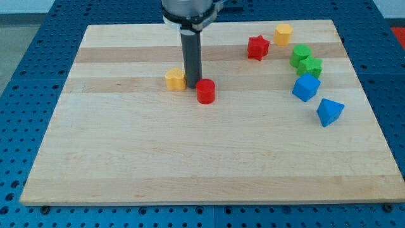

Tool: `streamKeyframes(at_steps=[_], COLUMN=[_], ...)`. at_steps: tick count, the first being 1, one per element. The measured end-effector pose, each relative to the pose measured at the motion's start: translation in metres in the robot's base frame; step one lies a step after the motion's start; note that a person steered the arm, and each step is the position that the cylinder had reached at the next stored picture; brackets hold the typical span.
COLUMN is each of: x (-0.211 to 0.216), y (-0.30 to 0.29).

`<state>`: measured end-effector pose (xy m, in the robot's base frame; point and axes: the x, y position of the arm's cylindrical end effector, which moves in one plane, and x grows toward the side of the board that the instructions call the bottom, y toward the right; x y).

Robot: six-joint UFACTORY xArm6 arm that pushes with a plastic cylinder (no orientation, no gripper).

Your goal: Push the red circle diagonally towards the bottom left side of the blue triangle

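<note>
My tip (192, 86) touches the red circle (205, 91) from the view's left. The blue triangle (329, 112) lies well apart, rightward. The end effector is a plain rod, holding nothing.

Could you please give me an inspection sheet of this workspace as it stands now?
Surface: wooden board, lying flat.
Job's things: red circle at centre; blue triangle near the view's right edge.
Clutter: yellow block, red star, yellow hexagon, two green blocks, blue cube.
Grippers: none; my tip sits between the yellow block and red circle, against the circle's left side.
Cables: nothing seen.
Surroundings: blue perforated table.
</note>
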<state>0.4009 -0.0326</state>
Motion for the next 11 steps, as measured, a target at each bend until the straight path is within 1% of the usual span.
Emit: streamKeyframes(at_steps=[2,3,4,5,6,7,8,9,10,11], x=[0.072,0.098,0.114,0.118,0.08,0.058,0.081,0.111,0.132,0.133], y=[0.035,0.068,0.088,0.035,0.037,0.069,0.11,0.14,0.165,0.145])
